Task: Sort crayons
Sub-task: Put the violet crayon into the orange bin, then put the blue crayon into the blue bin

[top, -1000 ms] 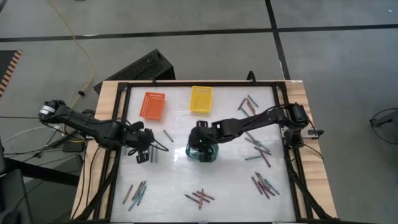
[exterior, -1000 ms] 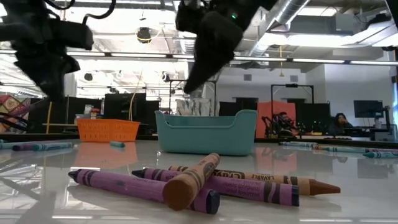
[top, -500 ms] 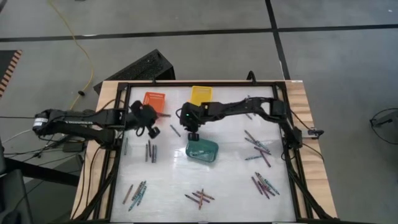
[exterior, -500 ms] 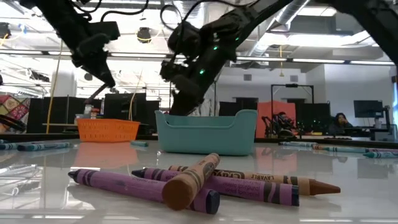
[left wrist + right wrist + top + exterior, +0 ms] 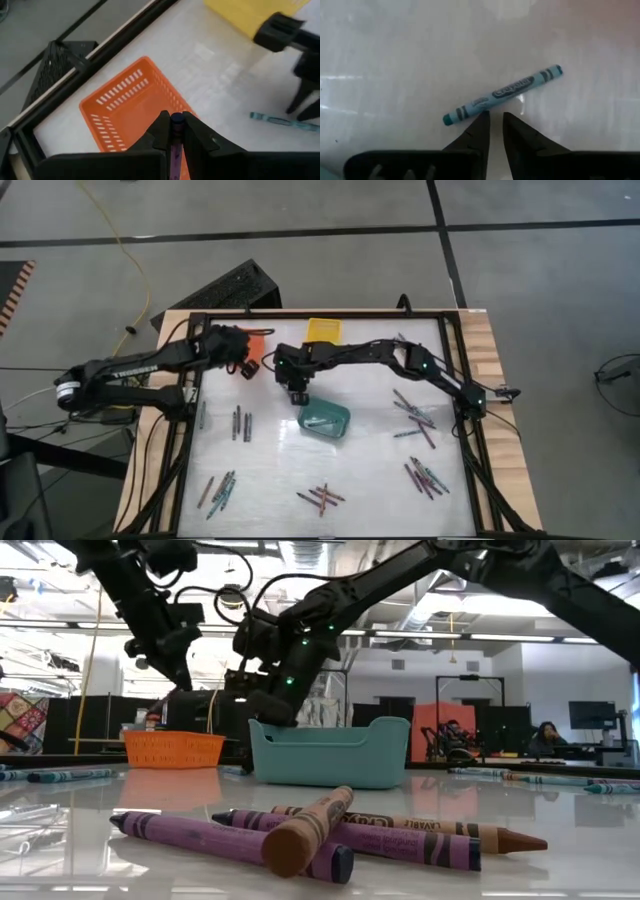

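My left gripper (image 5: 243,361) hangs above the orange basket (image 5: 125,107) at the far left of the table, shut on a purple crayon (image 5: 175,137). My right gripper (image 5: 495,121) is low over the table between the orange basket and the teal basket (image 5: 326,420). It is open with a narrow gap and nothing between its fingers. Its fingertips stand just short of a teal crayon (image 5: 502,95) that lies flat on the table. The left wrist view also shows that teal crayon (image 5: 280,121). My left gripper pinches the purple crayon between its two fingers. The crayon lies along the fingers, and its end (image 5: 176,119) shows at their tips. The fingers slant down from the table's left. The crayon is lifted clear, above the orange basket.
A yellow basket (image 5: 322,331) stands at the far edge. Loose crayons lie in groups at the left (image 5: 238,423), the near left (image 5: 217,490), the near middle (image 5: 322,498) and along the right side (image 5: 420,420). A black frame (image 5: 190,430) borders the table.
My left gripper has swung from the table's left middle toward the far edge, turning as it went. It now hangs over the orange basket. My right gripper has left its place over the teal basket, gone toward the far left and come down over the teal crayon.
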Controlling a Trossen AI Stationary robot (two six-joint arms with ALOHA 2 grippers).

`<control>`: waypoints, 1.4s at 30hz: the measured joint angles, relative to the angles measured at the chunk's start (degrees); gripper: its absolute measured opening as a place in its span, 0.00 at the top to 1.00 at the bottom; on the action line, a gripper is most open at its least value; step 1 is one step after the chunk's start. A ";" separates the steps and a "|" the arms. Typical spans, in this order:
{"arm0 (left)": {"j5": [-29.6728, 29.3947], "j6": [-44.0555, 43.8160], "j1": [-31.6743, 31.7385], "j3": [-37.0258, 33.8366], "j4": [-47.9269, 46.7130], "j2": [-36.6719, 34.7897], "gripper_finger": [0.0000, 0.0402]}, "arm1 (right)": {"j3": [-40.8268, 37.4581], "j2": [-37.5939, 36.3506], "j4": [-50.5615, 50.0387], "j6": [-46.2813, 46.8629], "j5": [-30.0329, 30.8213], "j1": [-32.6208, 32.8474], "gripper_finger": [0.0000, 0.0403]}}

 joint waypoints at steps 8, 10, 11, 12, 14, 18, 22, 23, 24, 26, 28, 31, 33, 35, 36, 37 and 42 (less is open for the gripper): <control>1.75 2.45 2.77 0.04 3.46 1.39 0.96 | 0.72 -3.47 -1.00 -0.52 -1.16 1.29 0.80; 1.89 3.25 3.87 0.03 3.50 1.71 0.96 | 0.72 -4.78 -1.02 -0.66 -1.43 1.82 0.80; 2.09 3.69 4.44 0.03 3.67 1.83 0.96 | 0.72 -5.30 -1.13 -0.78 -1.50 2.04 0.80; 2.31 3.90 4.89 0.04 4.14 2.32 0.96 | 0.72 -5.90 -1.46 -0.86 -1.62 2.31 0.80; 3.27 4.05 5.93 0.06 4.42 3.33 0.96 | 0.74 -7.07 -2.25 -0.95 -1.46 2.70 0.80; 5.33 4.91 7.57 0.07 6.35 5.67 0.96 | 0.74 -9.14 -4.53 -0.78 -0.09 4.00 0.80; 5.82 5.19 8.84 0.02 7.58 8.33 0.93 | 0.72 -11.28 -8.19 -0.60 2.46 5.35 0.80; 5.54 5.43 9.18 0.02 7.38 8.92 0.91 | 0.72 -11.80 -9.04 -0.60 3.37 5.72 0.80; 5.20 5.63 9.48 0.02 7.11 9.44 0.90 | 0.74 -12.40 -10.01 -0.60 4.06 6.08 0.80; 4.51 5.64 10.02 0.02 7.11 10.16 0.87 | 0.74 -13.54 -11.83 -0.58 5.23 6.70 0.80; 4.33 5.56 10.50 0.02 7.02 10.44 0.83 | 0.74 -14.56 -13.50 -0.44 6.11 7.41 0.80; 4.33 5.16 10.99 0.02 7.01 10.50 0.79 | 0.74 -16.12 -15.88 0.13 7.48 8.62 0.80; 4.33 5.15 11.11 0.02 7.03 10.45 0.76 | 0.74 -17.35 -17.64 0.70 8.61 9.45 0.80; 5.25 5.77 11.11 0.00 6.96 9.74 0.73 | 0.74 -18.81 -20.40 1.11 9.23 10.37 0.80; 7.14 6.99 10.86 0.00 7.29 9.23 0.72 | 0.74 -19.70 -21.95 1.22 9.77 10.98 0.80; 10.35 8.81 10.43 0.00 7.86 8.63 0.71 | 0.74 -20.67 -23.62 1.51 10.21 11.55 0.80; 26.68 18.11 5.13 0.00 11.53 6.46 0.69 | 0.69 -24.84 -31.69 7.12 15.57 14.95 0.80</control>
